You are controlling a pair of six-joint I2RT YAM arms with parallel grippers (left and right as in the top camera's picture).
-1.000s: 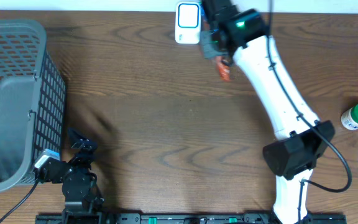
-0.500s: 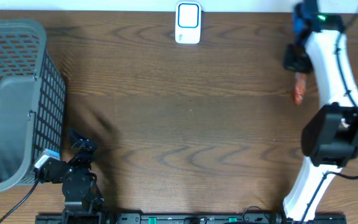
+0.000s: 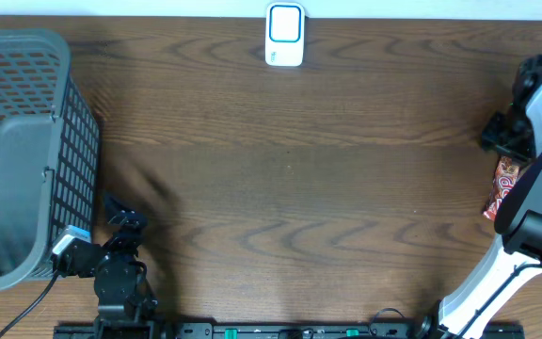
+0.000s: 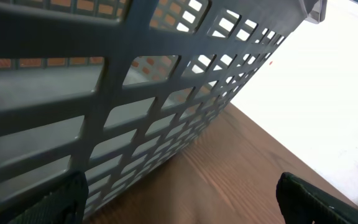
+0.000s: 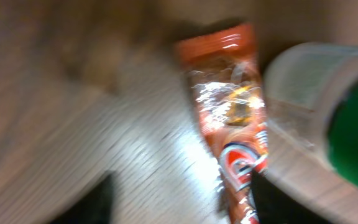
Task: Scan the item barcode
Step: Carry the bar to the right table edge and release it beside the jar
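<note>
My right gripper [image 5: 185,202], fingers parted, hangs over the snack packet [image 5: 229,112]; I'd lift straight up, clear of the bottle [image 5: 303,93]. Left gripper [image 4: 185,205] rests spread wide.

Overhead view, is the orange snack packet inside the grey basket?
No, the snack packet lies on the table at the far right; the basket stands far left.

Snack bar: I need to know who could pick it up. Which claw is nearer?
Right. The right claw is right by the snack bar at the far right; the left claw sits far off on the left, beside the basket.
</note>
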